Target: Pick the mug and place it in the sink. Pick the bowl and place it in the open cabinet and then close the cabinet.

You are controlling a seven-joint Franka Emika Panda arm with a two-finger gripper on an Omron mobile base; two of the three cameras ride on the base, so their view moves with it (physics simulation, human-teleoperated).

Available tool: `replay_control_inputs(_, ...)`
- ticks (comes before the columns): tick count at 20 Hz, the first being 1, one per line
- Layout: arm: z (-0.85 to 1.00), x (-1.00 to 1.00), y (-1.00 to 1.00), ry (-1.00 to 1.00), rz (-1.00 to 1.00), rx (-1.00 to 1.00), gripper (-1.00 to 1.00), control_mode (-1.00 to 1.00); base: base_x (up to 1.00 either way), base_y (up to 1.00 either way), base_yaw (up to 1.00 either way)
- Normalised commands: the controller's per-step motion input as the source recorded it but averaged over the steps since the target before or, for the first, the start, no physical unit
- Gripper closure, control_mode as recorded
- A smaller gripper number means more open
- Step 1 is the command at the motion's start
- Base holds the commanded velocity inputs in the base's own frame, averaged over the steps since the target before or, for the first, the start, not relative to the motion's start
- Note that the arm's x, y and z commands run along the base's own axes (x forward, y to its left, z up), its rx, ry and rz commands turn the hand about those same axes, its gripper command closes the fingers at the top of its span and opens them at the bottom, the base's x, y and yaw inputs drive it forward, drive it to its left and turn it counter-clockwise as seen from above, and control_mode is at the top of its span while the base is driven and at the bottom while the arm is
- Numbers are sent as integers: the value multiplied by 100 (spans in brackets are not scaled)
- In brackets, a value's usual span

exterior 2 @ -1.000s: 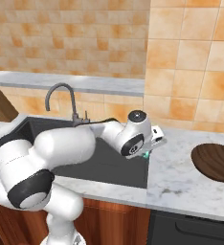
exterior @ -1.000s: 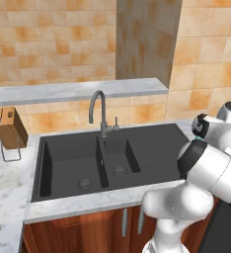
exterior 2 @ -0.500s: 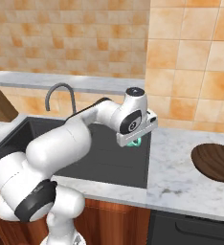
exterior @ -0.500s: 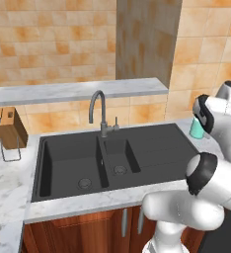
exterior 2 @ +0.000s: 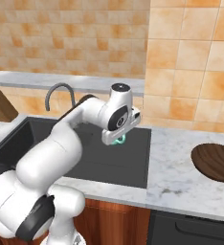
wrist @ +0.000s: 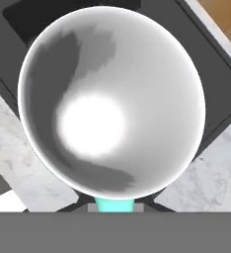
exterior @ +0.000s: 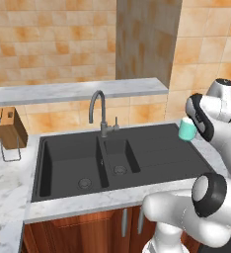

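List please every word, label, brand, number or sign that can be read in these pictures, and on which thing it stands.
There are none: the mug held in the gripper, the sink, the bowl, the knife block and the wall tiles are all plain, with no writing.

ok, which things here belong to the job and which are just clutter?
Job:
- mug, shut in gripper, above the sink's right side
- sink
- bowl, on counter to the right

Clutter:
- tap
- knife block
- shelf
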Motion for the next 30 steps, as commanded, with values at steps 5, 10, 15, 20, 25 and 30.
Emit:
replay_control_inputs(5,0,0,98,0,9,0,100,-100,0,0,0)
replay_control_inputs(10,0,0,100,0,7,0,100,-100,0,0,0)
replay_control_inputs(15,0,0,100,0,0,-1,100,-100,0,0,0)
replay_control_inputs(20,0,0,100,0,0,0,100,-100,0,0,0)
replay_control_inputs(25,0,0,100,0,0,0,100,-100,0,0,0)
replay_control_inputs(30,-2,0,94,0,0,0,100,-100,0,0,0)
